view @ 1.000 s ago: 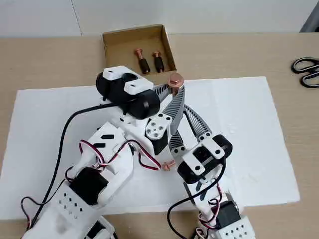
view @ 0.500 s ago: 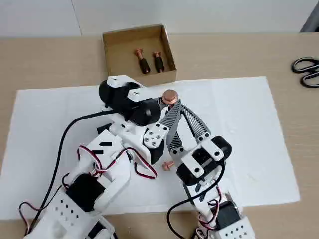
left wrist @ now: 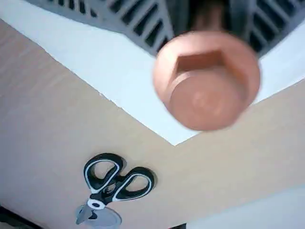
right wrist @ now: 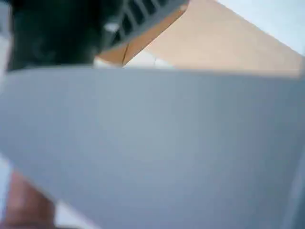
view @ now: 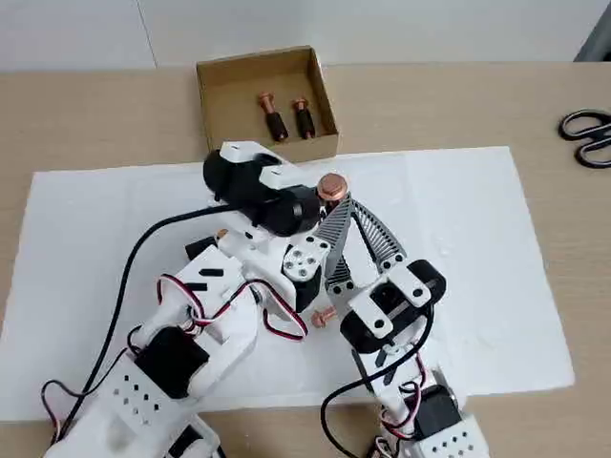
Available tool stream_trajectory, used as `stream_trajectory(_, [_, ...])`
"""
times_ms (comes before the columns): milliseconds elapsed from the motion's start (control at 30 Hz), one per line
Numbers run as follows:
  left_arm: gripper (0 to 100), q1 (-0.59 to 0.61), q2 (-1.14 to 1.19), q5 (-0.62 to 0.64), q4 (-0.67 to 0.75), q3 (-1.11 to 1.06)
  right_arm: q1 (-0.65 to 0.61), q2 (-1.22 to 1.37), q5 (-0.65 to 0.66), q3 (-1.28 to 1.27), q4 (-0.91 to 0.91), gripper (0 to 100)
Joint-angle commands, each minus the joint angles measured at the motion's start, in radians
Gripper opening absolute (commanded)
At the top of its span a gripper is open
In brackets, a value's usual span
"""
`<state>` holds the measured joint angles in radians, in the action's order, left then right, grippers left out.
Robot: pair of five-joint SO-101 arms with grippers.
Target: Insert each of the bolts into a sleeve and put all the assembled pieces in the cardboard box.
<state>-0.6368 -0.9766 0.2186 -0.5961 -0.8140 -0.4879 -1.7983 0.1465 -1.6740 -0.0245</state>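
A copper bolt (view: 331, 186) is held above the white sheet, head up, between the grey ribbed fingers (view: 368, 229) of my left gripper, which is shut on it. My left gripper (view: 307, 202) holds the bolt from its left, under the black wrist motor. The left wrist view shows the bolt's head (left wrist: 207, 81) very close, with ribbed fingers (left wrist: 138, 19) on both sides of its shank. The cardboard box (view: 215, 95) beyond holds two assembled pieces (view: 273, 116) (view: 304, 116). Another loose bolt (view: 322, 316) lies under the arms.
A white sheet (view: 458, 219) covers most of the wooden table, with free room on its right half. Black-handled scissors (view: 587, 136) lie at the far right edge of the table, also seen as scissors (left wrist: 116, 183) from the left wrist.
The held bolt and the left gripper have drawn back a little from the box's front wall toward the middle of the sheet. The left wrist has shifted slightly right.
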Motion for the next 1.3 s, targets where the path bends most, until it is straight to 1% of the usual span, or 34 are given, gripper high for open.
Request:
stream_trajectory(0, [1,-0.008,0.002,0.003,0.021,0.012,0.028,-0.015,-0.003,-0.008,0.022,0.4])
stream_trajectory(233, [1,-0.008,0.002,-0.002,0.014,0.01,0.03,-0.015,-0.006,-0.008,0.022,0.4])
stream_trajectory(300, [5,-0.006,0.002,-0.002,-0.008,0.012,0.03,-0.015,-0.006,-0.008,0.022,0.4])
stream_trajectory(433, [18,-0.008,0.003,-0.002,-0.074,0.012,0.03,-0.015,-0.006,-0.008,0.022,0.4])
stream_trajectory(533, [22,-0.008,0.003,-0.002,-0.11,0.012,0.028,-0.015,-0.006,-0.008,0.022,0.4])
stream_trajectory(700, [23,-0.003,0.006,-0.009,-0.112,0.012,0.028,-0.015,-0.005,-0.008,0.022,0.4])
stream_trajectory(833, [23,-0.002,0.009,-0.097,-0.114,0.004,0.028,-0.015,-0.005,-0.008,0.022,0.4])
stream_trajectory(933, [23,-0.002,0.009,-0.115,-0.117,0.005,0.028,-0.015,-0.005,-0.008,0.022,0.4])
stream_trajectory(1067, [23,0.063,0.011,-0.115,-0.17,0.005,0.028,-0.015,-0.005,-0.008,0.022,0.4])
stream_trajectory(1167, [23,0.124,0.011,-0.115,-0.173,0.008,0.028,-0.015,-0.005,-0.006,0.022,0.4])
stream_trajectory(1267, [23,0.14,0.011,-0.115,-0.172,0.012,0.028,-0.015,-0.005,-0.006,0.022,0.4])
